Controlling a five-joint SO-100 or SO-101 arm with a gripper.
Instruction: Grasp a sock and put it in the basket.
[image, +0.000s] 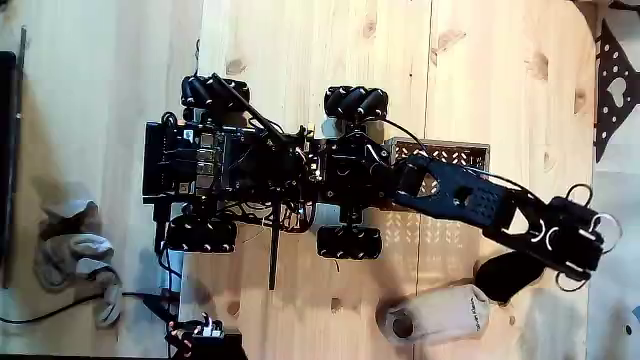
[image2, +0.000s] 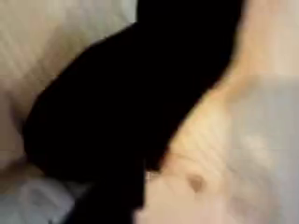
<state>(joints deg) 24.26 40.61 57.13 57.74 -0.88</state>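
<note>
In the fixed view the black sock (image: 503, 278) lies curved on the wooden table, right of the beige-grey sock (image: 437, 315). My gripper (image: 558, 260) hangs at the end of the black arm, directly above and to the right of the black sock. Black on black hides how its jaws stand. In the blurred wrist view the black sock (image2: 131, 103) is very close below the camera, on pale wood. The brown perforated basket (image: 462, 155) sits beside the chassis, partly covered by the arm.
The wheeled black chassis (image: 230, 165) occupies the table's middle. A pile of pale grey-white socks (image: 72, 258) and cables lie at the left edge. A dark patterned object (image: 612, 90) stands at the right edge.
</note>
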